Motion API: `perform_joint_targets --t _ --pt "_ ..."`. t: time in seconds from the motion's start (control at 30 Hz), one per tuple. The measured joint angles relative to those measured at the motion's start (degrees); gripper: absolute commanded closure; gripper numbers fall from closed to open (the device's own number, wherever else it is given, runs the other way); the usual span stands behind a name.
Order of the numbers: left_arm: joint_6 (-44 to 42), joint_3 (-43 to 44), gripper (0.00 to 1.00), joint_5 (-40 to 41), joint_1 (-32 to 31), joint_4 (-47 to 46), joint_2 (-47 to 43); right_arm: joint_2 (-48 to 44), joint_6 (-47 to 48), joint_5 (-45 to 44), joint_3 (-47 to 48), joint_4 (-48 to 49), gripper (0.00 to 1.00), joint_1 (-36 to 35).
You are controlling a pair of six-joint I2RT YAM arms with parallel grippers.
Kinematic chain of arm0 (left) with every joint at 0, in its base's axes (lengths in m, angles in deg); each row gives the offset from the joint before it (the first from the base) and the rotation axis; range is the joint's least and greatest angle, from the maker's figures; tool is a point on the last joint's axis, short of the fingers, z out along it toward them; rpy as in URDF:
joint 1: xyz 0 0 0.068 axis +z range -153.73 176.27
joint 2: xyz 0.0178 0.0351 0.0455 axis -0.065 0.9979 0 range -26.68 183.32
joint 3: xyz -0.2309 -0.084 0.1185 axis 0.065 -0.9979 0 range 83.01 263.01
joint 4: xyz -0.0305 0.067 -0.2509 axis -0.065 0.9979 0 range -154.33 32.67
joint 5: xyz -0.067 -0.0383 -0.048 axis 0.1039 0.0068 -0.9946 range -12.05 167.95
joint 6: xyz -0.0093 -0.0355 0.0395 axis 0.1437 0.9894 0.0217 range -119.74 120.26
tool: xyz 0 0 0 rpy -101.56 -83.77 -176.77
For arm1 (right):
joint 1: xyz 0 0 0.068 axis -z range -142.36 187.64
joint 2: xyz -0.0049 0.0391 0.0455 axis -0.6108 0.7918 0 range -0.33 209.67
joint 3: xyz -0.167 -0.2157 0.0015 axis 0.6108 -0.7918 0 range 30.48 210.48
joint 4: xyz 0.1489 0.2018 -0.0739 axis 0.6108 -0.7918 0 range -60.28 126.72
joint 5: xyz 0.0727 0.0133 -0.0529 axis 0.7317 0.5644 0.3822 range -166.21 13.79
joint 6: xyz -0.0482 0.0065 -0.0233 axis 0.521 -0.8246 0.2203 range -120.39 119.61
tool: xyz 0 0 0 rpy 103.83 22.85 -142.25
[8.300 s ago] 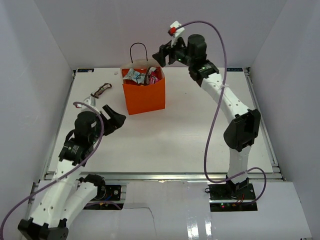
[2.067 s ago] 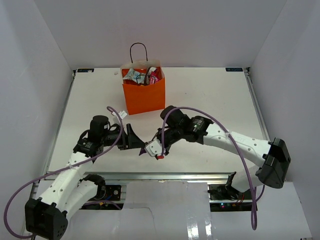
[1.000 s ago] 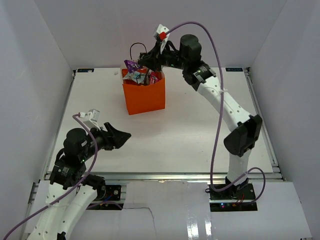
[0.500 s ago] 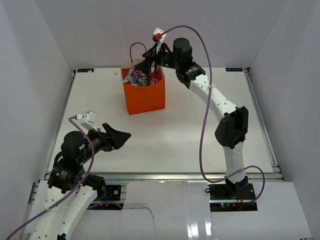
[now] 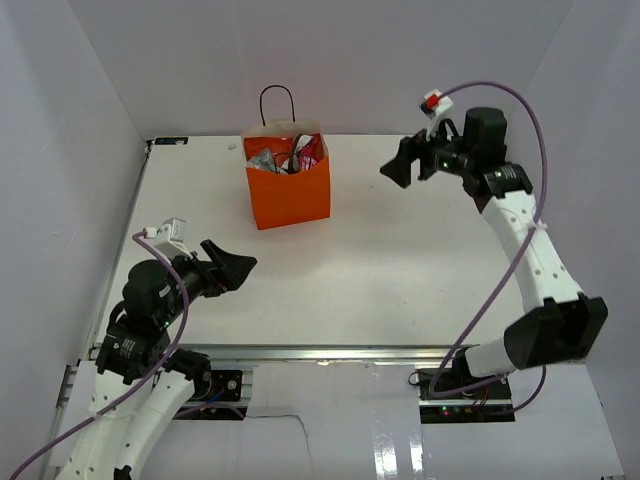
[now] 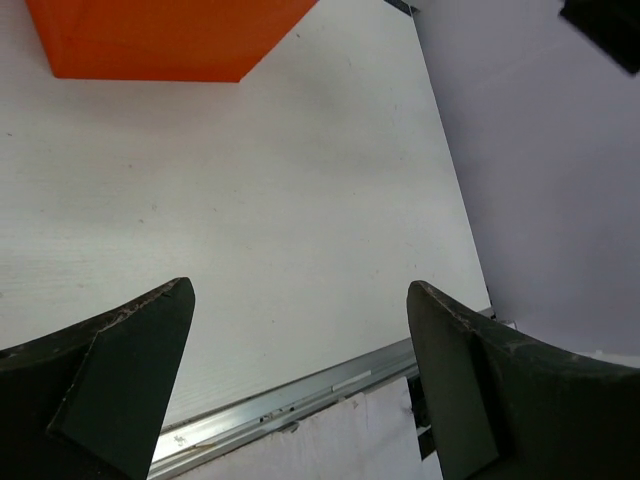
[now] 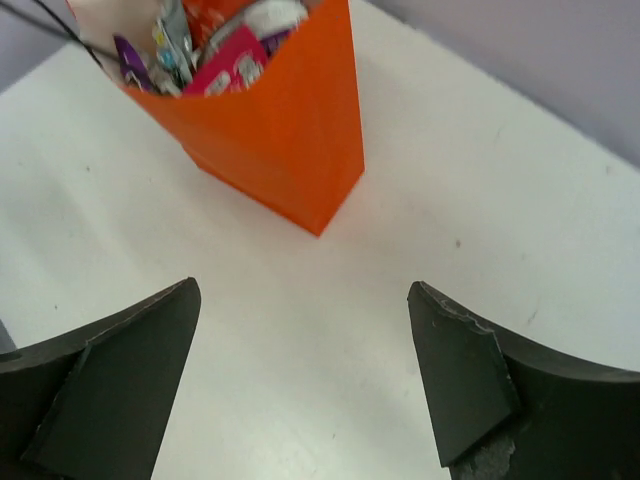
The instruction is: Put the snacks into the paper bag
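Spreading under everything, the white table (image 5: pixel 400 270) sits between pale walls. The left arm (image 5: pixel 150 320) is folded low over the near left corner. The right arm (image 5: pixel 535 250) rises along the right side, with its wrist high toward the far edge. The bag (image 5: pixel 290 195) stands upright at the far side, left of centre, bright orange, with a black loop handle (image 5: pixel 277 100) rising behind its mouth. The left gripper (image 5: pixel 232 270) hangs above the near left of the table, well apart from the bag and pointing right. Its wrist view shows dark fingers (image 6: pixel 110 380) spread wide with only bare tabletop between them, holding nothing. The right gripper (image 5: pixel 400 168) hovers to the right of the bag, apart from it and aimed its way. Its fingers (image 7: pixel 100 390) are also spread wide and hold nothing. The snacks (image 5: pixel 285 155) lie inside the bag, heaped up to the rim. A magenta packet (image 7: pixel 232 72) shows at the front edge, with silver and purple wrappers beside it
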Motion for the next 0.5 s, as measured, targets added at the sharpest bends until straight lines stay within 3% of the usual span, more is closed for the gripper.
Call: perform_joint_targets --t 0.27,0.5 --pt "-0.59 -1.29 0.02 5.79 0.0 -1.75 -4.0 -22.08 3.93 -14.14 -27.17 -11.65 0.1 0.74" --pt "-5.25 -1.27 0.02 5.4 0.0 -1.99 1.81 -27.96 3.78 -28.13 -30.8 -12.61 0.1 1.64"
